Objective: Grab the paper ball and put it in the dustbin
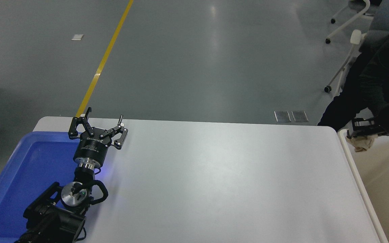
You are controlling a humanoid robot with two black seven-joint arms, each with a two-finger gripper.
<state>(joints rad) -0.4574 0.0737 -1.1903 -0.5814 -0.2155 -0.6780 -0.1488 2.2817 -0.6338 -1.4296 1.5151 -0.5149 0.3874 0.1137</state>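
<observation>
The white table (214, 182) fills the near scene, with a blue tray (22, 175) at its left and the cream dustbin (353, 168) at its right. The parked left gripper (98, 126) rests spread apart. The right gripper (358, 130) clamps the paper ball (361, 143) above the dustbin's far corner.

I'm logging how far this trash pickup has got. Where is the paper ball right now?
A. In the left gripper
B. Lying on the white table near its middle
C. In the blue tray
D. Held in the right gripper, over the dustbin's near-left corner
D: the paper ball hangs from the right gripper, inside the line of the dustbin rim; the left gripper sits open and empty at the lower left.
</observation>
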